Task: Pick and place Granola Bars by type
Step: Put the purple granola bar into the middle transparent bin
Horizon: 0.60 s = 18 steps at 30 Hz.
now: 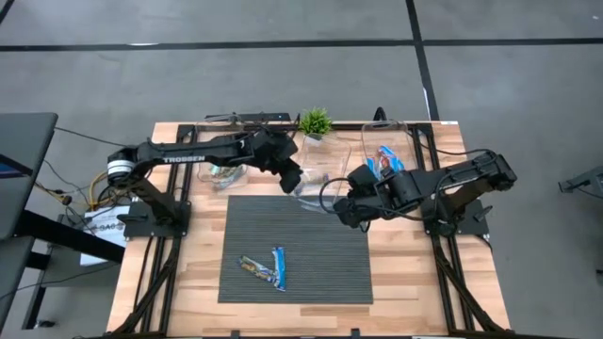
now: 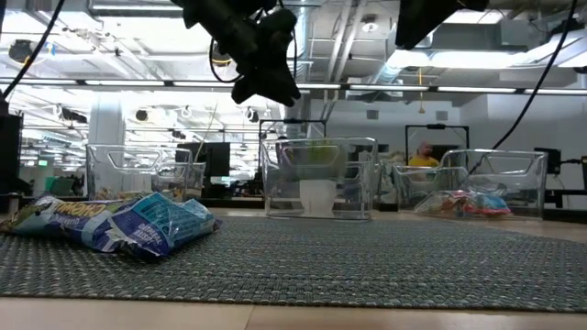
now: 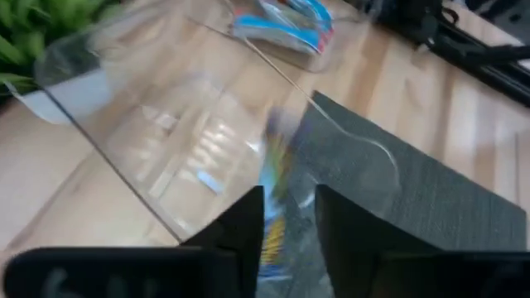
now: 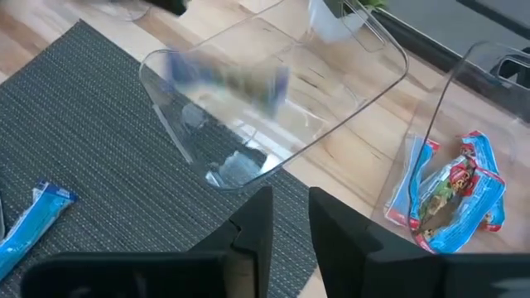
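Near the top centre of the high view, the left gripper point(image 1: 291, 175) hangs over the middle clear tub point(image 4: 273, 99), fingers parting, a blue-and-yellow granola bar point(image 3: 272, 207) let go and dropping into it. A bar should be let go only once squarely above the tub's floor, I'd say, and low enough not to bounce out. The right gripper point(image 1: 350, 213) waits at the mat's point(image 1: 311, 273) right edge, fingers slightly parted and empty. Two bars point(image 1: 264, 267) lie lower left on the mat; more sit in the right tub point(image 1: 407, 141).

Clear tubs point(image 1: 311, 179) and a small plant point(image 1: 315, 121) crowd the table's far edge; the mat point(image 1: 320, 264) lies mostly open.
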Each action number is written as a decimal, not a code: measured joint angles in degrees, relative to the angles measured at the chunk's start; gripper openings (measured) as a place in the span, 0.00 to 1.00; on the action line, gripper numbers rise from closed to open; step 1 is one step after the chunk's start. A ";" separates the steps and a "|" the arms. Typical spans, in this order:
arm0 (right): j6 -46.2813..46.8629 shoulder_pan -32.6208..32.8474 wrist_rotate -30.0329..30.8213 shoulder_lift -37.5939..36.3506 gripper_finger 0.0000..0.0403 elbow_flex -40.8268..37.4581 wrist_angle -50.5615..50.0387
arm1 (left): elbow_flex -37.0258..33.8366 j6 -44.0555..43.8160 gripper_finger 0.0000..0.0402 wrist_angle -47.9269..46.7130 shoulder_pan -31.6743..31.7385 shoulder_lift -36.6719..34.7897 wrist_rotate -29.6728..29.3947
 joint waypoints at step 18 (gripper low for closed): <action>-9.61 0.24 -1.26 0.00 0.18 0.00 1.38 | 0.02 20.15 0.28 -20.84 -10.71 -14.74 11.19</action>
